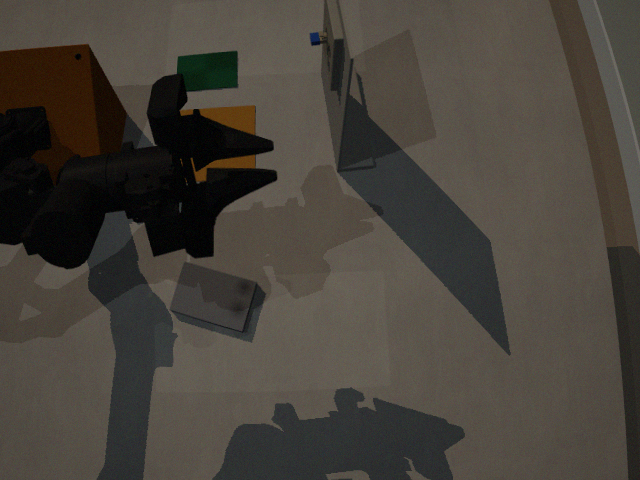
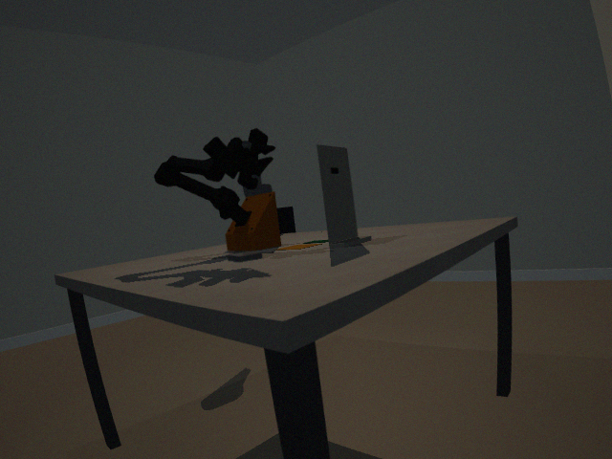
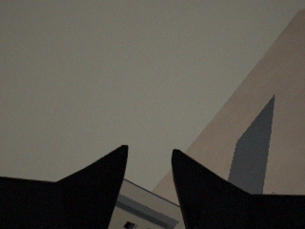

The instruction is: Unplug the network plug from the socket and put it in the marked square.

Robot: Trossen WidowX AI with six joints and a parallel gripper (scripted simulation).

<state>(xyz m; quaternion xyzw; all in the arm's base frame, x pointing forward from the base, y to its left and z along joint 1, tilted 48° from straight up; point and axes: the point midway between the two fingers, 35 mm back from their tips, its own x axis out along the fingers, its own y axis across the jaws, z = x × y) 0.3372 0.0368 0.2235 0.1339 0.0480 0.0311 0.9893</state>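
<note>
The small blue plug (image 1: 314, 38) sticks out of the left face of the grey upright panel (image 1: 330, 77) (image 2: 338, 197), near its top. My black gripper (image 1: 273, 161) (image 2: 269, 155) (image 3: 150, 149) hangs high in the air, well to the left of the panel, pointing towards it. Its fingers stand partly apart with nothing between them. In the wrist view the panel's top edge (image 3: 143, 205) with its socket shows low between the fingers. Flat marks on the table are an orange square (image 1: 227, 124) and a green rectangle (image 1: 207, 70); the tilted grey thing is a raised block.
The arm's orange base block (image 1: 46, 93) (image 2: 254, 225) stands at the left. The panel casts a long dark shadow (image 1: 439, 248) across the table. The table's far edge (image 1: 594, 129) runs down the right side.
</note>
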